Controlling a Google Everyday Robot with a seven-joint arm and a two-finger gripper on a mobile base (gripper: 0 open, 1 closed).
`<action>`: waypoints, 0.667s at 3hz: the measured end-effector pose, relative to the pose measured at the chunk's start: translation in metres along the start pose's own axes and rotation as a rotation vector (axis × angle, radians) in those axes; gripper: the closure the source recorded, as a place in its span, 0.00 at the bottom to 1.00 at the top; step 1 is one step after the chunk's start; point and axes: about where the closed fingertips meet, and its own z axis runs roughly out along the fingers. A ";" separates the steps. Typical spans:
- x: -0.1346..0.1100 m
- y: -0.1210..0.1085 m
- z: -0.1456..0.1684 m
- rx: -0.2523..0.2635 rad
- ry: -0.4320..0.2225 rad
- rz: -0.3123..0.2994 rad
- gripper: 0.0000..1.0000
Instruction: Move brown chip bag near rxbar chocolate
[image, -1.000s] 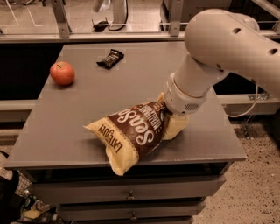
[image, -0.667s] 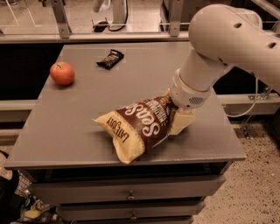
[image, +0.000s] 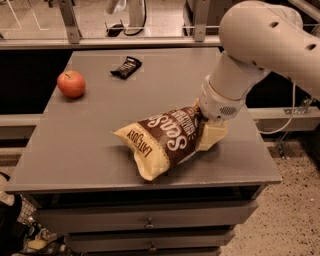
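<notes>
Item: brown chip bag (image: 162, 140), lying tilted on the near-right part of the worktop (image: 90, 145), its right end meeting the gripper (image: 207, 120). Gripper is sitting at the bag's right end under the arm's wrist; it is clamping the bag.

Item: rxbar chocolate (image: 126, 67), resting well apart at the far centre, with an apple (image: 71, 84) to its left.

Progress: transfer is looking under way, most of the travel remaining.

Change: bag and gripper are shifting rightward and slightly farther back since the earlier frames.
</notes>
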 end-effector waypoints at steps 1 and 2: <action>0.037 -0.041 -0.054 0.062 0.054 0.083 1.00; 0.066 -0.078 -0.103 0.145 0.099 0.153 1.00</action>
